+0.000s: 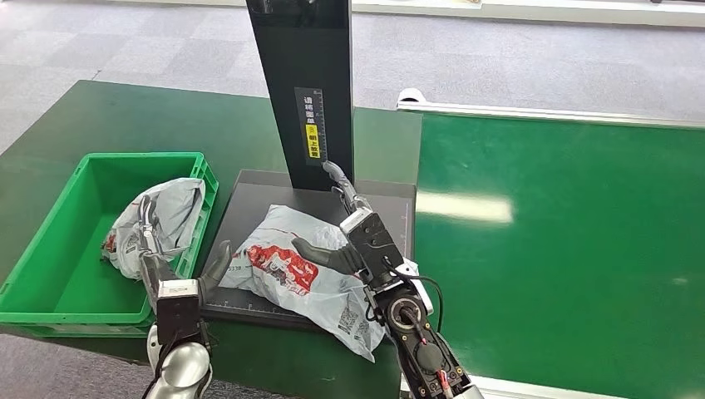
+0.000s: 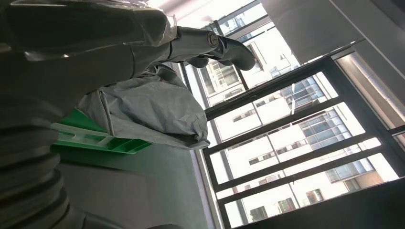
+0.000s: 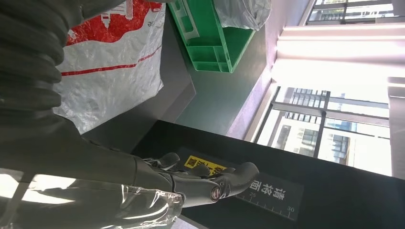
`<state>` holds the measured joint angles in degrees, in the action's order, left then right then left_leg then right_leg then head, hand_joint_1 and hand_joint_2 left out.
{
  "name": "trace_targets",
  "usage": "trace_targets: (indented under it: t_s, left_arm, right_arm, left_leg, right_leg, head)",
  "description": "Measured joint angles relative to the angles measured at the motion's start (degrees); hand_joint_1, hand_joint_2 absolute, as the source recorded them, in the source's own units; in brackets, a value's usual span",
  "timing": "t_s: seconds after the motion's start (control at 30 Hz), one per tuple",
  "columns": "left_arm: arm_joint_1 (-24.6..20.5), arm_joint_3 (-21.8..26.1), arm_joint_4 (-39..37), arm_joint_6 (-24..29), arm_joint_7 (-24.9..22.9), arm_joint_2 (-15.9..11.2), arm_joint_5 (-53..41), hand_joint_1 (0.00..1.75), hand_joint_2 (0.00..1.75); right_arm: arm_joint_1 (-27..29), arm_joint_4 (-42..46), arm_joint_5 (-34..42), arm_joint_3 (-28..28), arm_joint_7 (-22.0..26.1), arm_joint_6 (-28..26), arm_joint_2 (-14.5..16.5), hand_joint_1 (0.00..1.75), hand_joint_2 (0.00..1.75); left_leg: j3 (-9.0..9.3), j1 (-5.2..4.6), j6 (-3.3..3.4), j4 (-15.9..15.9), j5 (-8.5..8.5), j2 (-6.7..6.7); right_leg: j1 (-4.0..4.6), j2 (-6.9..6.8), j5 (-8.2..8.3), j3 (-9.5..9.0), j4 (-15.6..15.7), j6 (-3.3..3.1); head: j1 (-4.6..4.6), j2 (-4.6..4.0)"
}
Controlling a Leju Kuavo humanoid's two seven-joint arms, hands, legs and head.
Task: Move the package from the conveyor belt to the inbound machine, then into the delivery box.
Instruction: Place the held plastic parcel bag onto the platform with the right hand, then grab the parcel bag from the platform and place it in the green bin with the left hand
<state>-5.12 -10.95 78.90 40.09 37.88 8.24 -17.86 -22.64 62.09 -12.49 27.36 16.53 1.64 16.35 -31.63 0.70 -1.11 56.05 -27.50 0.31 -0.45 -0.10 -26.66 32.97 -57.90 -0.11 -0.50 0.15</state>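
Seeing right robot hand [image 1: 353,241] lying spread, unclamped, thumb resting on crinkly grey-and-red plastic mailer package [image 1: 308,278]; left robot hand [image 1: 179,270] hovering apart beside it. Worrying slick film is slipping during lift, snagging black scanner post [image 1: 303,91] beyond fingertips.

The head view is looking forward and down from high on the body, taking in the green crate [image 1: 50,249] at nine o'clock and the black platform [image 1: 249,199] at centre. Both wrist views are sitting close behind their hands, tilted up toward windows; each is sharing the crate [image 2: 95,140] [image 3: 210,43] with the head view.
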Motion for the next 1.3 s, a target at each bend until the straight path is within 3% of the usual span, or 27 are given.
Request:
trace_targets:
  t_s: [0.17,0.23,0.33,0.4,0.5,0.83,0.87,0.97,1.0,1.3]
  left_arm:
    - [0.00,0.00,0.00,0.00,0.00,0.00,0.00,0.00,1.75]
    - [-0.04,-0.05,0.05,-1.48,-0.96,-0.04,-0.73,0.00,1.75]
    - [-1.84,-2.75,-1.82,-15.59,-11.13,-1.06,-10.57,0.00,1.75]
    - [-3.84,-5.67,-5.26,-25.18,-18.44,-1.72,-20.19,0.00,1.75]
    - [-6.20,-9.32,-12.30,-31.86,-21.31,-1.63,-29.10,0.00,1.75]
    - [-13.97,-15.21,-29.19,-32.92,-19.68,1.04,-33.70,0.00,1.75]
    - [-14.51,-15.46,-30.12,-32.92,-19.70,1.22,-33.85,0.23,1.75]
    - [-15.70,-16.00,-32.39,-32.74,-19.64,1.69,-33.96,1.46,1.75]
    - [-15.95,-16.08,-33.01,-32.47,-19.44,1.82,-33.81,1.64,1.75]
    - [-15.14,-15.01,-31.37,-28.32,-14.49,2.34,-26.64,1.71,1.75]
  right_arm:
    - [0.01,0.02,0.06,0.00,0.16,-0.04,0.00,0.00,1.75]
    - [0.68,2.26,2.25,-0.37,2.75,-1.31,-0.21,0.00,1.75]
    - [5.99,19.53,14.06,-6.95,10.87,-0.79,-2.16,0.00,1.75]
    - [8.97,29.60,18.65,-12.48,12.89,0.30,-3.03,0.00,1.75]
    - [11.00,35.94,18.80,-17.45,13.15,0.13,-3.39,0.00,1.75]
    - [13.76,39.91,18.57,-22.35,15.82,-0.19,-3.69,0.00,1.75]
    - [13.77,40.01,18.57,-22.45,15.82,-0.26,-3.69,0.00,1.75]
    - [13.76,40.28,18.56,-22.75,15.67,-0.53,-3.69,0.00,1.75]
    - [13.76,40.33,18.55,-22.86,15.55,-0.72,-3.69,0.00,1.75]
    - [14.47,41.66,18.46,-24.26,14.80,-2.30,-3.69,0.00,1.75]
  left_leg:
    - [0.00,0.00,0.00,0.00,0.00,0.00]
    - [0.00,0.00,0.00,0.01,0.00,0.00]
    - [-0.02,-0.07,0.02,0.03,-0.02,-0.07]
    - [-0.01,-0.12,0.04,0.03,-0.04,-0.07]
    - [0.02,-0.14,0.05,0.03,-0.05,-0.01]
    - [0.34,-0.13,0.07,0.00,-0.04,-0.28]
    - [0.40,-0.14,0.08,0.00,-0.03,-0.32]
    - [0.51,-0.16,0.14,0.00,-0.01,-0.45]
    - [0.54,-0.17,0.15,0.00,-0.01,-0.48]
    - [0.56,-0.18,0.19,0.01,0.03,-0.50]
  right_leg:
    - [0.00,0.00,0.00,0.00,0.00,0.00]
    - [0.00,-0.01,0.00,0.02,0.00,0.00]
    - [-0.07,-0.04,0.00,0.05,0.03,0.02]
    - [-0.13,-0.05,0.00,0.03,0.04,0.04]
    - [-0.15,-0.03,0.02,0.00,0.04,0.05]
    - [-0.15,-0.29,-0.05,-0.50,0.04,0.12]
    - [-0.15,-0.35,-0.06,-0.59,0.05,0.14]
    - [-0.19,-0.49,-0.08,-0.80,0.06,0.17]
    - [-0.21,-0.51,-0.08,-0.84,0.06,0.18]
    - [-0.23,-0.49,-0.05,-0.78,0.06,0.21]
  head:
    - [-0.01,-0.01]
    - [-0.01,-0.02]
    - [-0.01,-0.01]
    - [-0.01,-0.01]
    - [-0.01,-0.01]
    - [-0.03,-0.01]
    - [-0.02,-0.01]
    - [-0.01,-0.01]
    - [-0.01,-0.01]
    - [-0.02,-0.01]
